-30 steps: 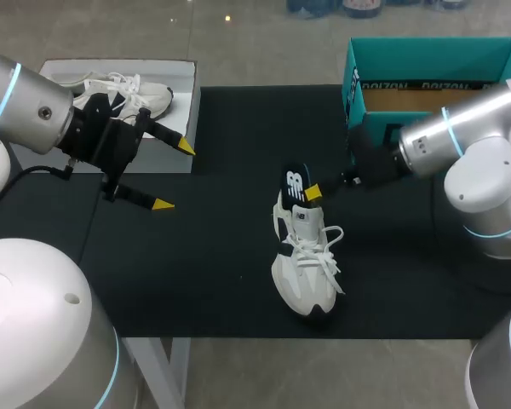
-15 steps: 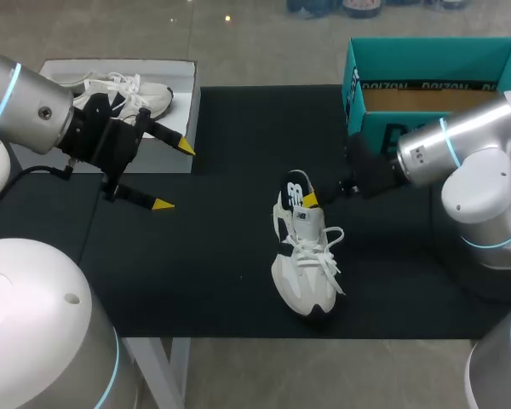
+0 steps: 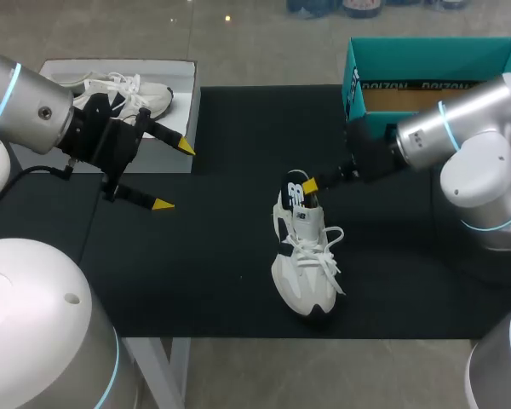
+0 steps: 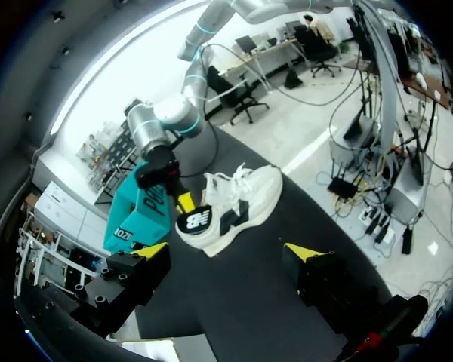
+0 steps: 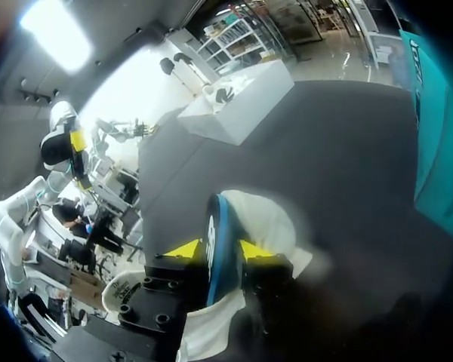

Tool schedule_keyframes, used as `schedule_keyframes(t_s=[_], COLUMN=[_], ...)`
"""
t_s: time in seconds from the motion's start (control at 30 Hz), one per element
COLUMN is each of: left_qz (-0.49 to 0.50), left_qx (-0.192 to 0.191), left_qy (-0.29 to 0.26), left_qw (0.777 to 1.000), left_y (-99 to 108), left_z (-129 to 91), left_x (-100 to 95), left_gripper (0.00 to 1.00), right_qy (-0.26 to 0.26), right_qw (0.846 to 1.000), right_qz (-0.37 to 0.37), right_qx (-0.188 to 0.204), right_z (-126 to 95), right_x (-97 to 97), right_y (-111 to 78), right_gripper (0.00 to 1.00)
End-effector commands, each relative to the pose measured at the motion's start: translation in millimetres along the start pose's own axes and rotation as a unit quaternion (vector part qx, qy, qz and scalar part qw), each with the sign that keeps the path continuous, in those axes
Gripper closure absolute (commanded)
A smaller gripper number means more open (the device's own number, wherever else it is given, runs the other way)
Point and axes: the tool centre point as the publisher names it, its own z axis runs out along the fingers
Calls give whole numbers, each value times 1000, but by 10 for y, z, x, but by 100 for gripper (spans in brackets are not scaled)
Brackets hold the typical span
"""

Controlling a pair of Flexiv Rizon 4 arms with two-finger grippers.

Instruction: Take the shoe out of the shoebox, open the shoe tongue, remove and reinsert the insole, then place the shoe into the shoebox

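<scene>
White and laced, the shoe (image 3: pixel 305 256) lay on the black mat (image 3: pixel 213 256) near the middle of the table, out of the teal shoebox (image 3: pixel 426 47), which stood at the far right corner. Its long axis ran roughly toward and away from the robot, with the toe at the near end and the heel at the far end. From the heel opening the dark insole (image 3: pixel 295 187) stood up on edge, its lower part apparently inside the shoe. The right gripper (image 3: pixel 309 184) reached in from the shoebox side and was clamped on that insole; in the right wrist view the blue edge sat between the two yellow fingertips (image 5: pixel 183 249), pinched from both sides. That made the right arm the one doing the work, and the insole's length lined up with the heel end of the shoe, so whichever way it went next would probably be along the shoe's axis. The left gripper (image 3: pixel 175 175) hung well apart at the left, fingers spread wide and holding nothing, just in front of a white box (image 3: pixel 119 65) with a second shoe (image 3: pixel 128 95) in it.
</scene>
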Motion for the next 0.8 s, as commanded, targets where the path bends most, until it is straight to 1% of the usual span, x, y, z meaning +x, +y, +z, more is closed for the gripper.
schedule_keyframes(t_s=[0.03,0.27,0.43,0.53,0.63,0.7,0.73,0.77,0.8], left_qz=[0,0,0,0,0,0,0,0,0], left_qx=[-3,-3,-3,-3,-3,-3,-3,-3,-3], left_qy=[1,1,1,1,1,1,1,1,1], left_qw=[1000,1000,1000,1000,1000,1000,1000,1000,1000], left_y=[-11,-11,-11,-11,-11,-11,-11,-11,-11], left_z=[-1,-1,-1,-1,-1,-1,-1,-1,-1], left_x=[4,4,4,4,4,4,4,4,4], left_gripper=[0,0,0,0,0,0,0,0,0], right_qy=[-3,2,10,12,12,11,9,6,4], right_qw=[1000,1000,1000,1000,999,999,999,999,1000], right_qz=[1,8,17,21,25,26,26,24,21], right_qx=[6,11,17,20,22,21,21,20,19], right_z=[28,48,105,137,142,123,110,94,93], right_x=[-2,59,91,94,94,114,123,129,110], right_y=[17,-160,-295,-339,-343,-316,-298,-271,-243], right_gripper=[100,100,100,100,100,64,14,0,0])
